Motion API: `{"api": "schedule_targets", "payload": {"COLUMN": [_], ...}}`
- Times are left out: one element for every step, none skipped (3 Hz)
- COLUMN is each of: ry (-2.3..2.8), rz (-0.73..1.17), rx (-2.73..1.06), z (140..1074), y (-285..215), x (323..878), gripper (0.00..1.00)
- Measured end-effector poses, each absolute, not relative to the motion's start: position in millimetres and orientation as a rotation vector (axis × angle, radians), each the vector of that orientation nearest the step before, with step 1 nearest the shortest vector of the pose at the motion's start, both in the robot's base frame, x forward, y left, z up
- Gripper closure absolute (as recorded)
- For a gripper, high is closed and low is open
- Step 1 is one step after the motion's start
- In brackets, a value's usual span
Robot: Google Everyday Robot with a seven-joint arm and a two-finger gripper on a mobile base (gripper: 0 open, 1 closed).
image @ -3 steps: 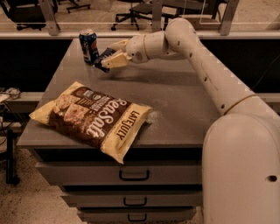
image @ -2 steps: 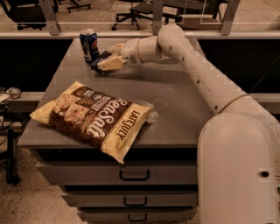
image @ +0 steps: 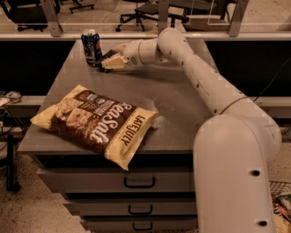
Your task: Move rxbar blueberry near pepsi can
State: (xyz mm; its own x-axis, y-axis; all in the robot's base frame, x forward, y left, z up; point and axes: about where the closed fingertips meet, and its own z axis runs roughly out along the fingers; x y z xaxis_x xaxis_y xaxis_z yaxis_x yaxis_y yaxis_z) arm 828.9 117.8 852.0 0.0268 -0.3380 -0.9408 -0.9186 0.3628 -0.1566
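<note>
The pepsi can [image: 91, 47], blue with a silver top, stands upright at the far left of the grey cabinet top [image: 182, 98]. My gripper [image: 108, 62] reaches in from the right and sits low over the surface just right of the can. It is opening around the rxbar blueberry [image: 106, 55], a small dark navy bar that shows between and above the cream fingers [image: 114, 64]. The bar's end lies a short way from the can's base. Most of the bar is hidden by the fingers.
A large yellow-and-brown chip bag [image: 97, 122] lies at the front left of the cabinet top, overhanging the front edge. Drawers [image: 138, 182] are below. Office chairs [image: 141, 11] stand behind a rail at the back. My arm [image: 195, 68] crosses the right side.
My gripper has moved left and down with the bar, closer to the can and the surface. The can and chip bag have not moved.
</note>
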Motion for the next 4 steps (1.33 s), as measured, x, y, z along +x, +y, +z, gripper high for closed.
{"api": "schedule_targets", "payload": {"ry": [1.542, 1.542, 1.52, 1.484], "rz": [0.637, 0.633, 0.641, 0.648], "rx": [-1.146, -1.126, -1.116, -1.117], "z": [853, 857, 869, 891], "y": [115, 113, 110, 100], "x": [844, 850, 848, 840], "gripper": [0.61, 0.37, 0.13, 0.0]}}
